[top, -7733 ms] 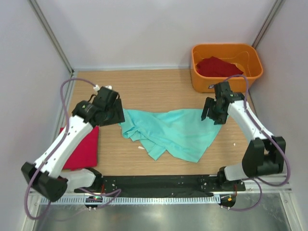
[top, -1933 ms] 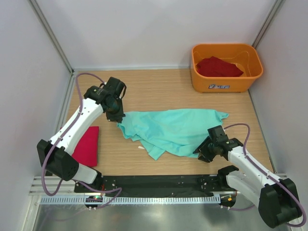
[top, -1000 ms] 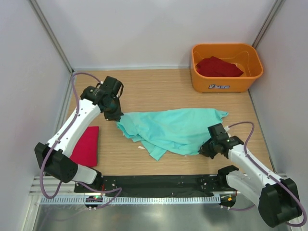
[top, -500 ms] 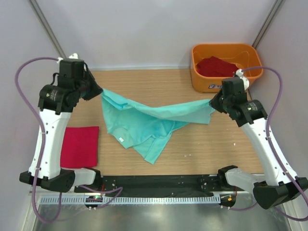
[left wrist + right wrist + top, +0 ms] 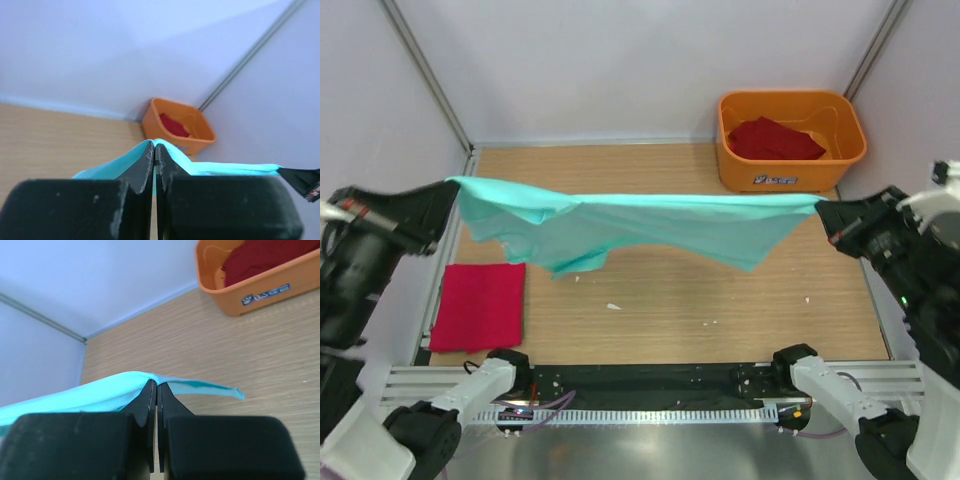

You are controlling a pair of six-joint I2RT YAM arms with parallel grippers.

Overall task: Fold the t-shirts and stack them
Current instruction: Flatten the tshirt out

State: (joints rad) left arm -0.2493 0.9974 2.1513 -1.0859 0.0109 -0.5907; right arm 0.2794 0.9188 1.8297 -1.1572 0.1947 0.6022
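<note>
The mint-green t-shirt [image 5: 650,225] hangs stretched in the air between both grippers, its lower folds drooping toward the left. At the far left my left gripper [image 5: 450,190] is shut on one corner of the shirt, and the cloth [image 5: 230,169] wraps over the pinched tips of that gripper [image 5: 154,146]. Far to the right, my right gripper [image 5: 823,210] is shut on the opposite corner, with the teal fabric [image 5: 90,395] draped across this gripper's tips [image 5: 156,385]. A folded deep red t-shirt [image 5: 480,305] lies flat on the table's left side. Another red t-shirt [image 5: 772,138] sits crumpled in the tub.
The orange plastic tub [image 5: 780,175] stands at the back right corner, also seen in the left wrist view [image 5: 150,122] and the right wrist view [image 5: 260,290]. White walls close in the wooden table [image 5: 720,300] on three sides. Small white specks [image 5: 613,306] lie on the wood.
Both arms have risen and spread far apart. The mint-green shirt has gone from sagging on the table to hanging taut above it.
</note>
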